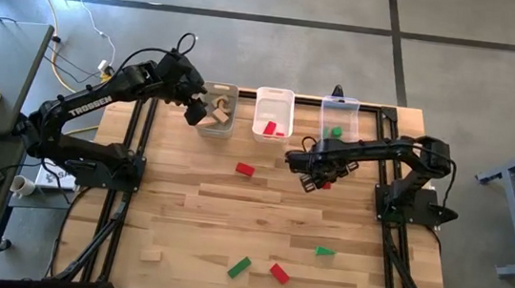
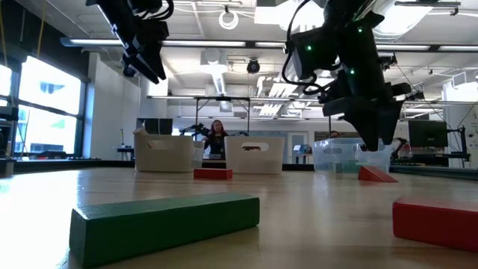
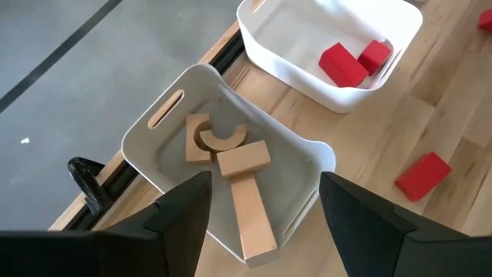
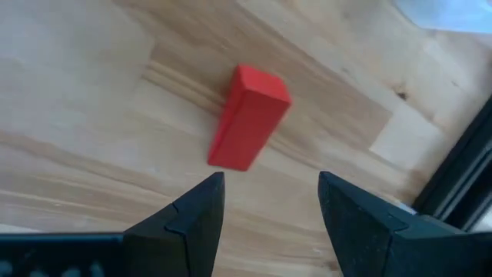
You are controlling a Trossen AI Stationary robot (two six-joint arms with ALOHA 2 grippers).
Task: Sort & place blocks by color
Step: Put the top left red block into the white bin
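- The wooden table point(image 1: 229, 227) is the stage, with three bins, one grey, one white and one clear, lined up along its far edge; I'll place everything off the middle bin point(image 1: 275, 96), the one with red blocks inside.
- Left arm first: the left gripper point(image 1: 194, 110) hangs above the bin on the left of the middle bin point(image 1: 215, 128), fingers spread and holding nothing. Its wrist view looks straight down on plain wood blocks point(image 3: 231, 165) piled in that bin, so this reads as the drop spot for the natural colour.
- Right arm now: the right gripper point(image 1: 317, 174) sits low over the table, just in front of the bin on the right of the middle bin point(image 1: 340, 105), which holds a green block point(image 1: 336, 131).
- Its jaws stand apart and empty, and the wrist view shows a red block point(image 4: 247, 115) lying on the boards ahead of the fingers, not between them. It looks lined up for a pick, and the red belongs in the middle bin.
- Another red brick point(image 1: 244, 169) lies on the table in front of the middle bin, untouched.
- Farther toward the near edge from the middle bin sit the leftovers: a green wedge point(image 1: 325, 252), a green brick point(image 1: 240, 267), a second red piece point(image 1: 278, 273) and a plain wood slab point(image 1: 151, 255), well apart from each other.
- My read: sorting is partway, with several loose blocks left to go.
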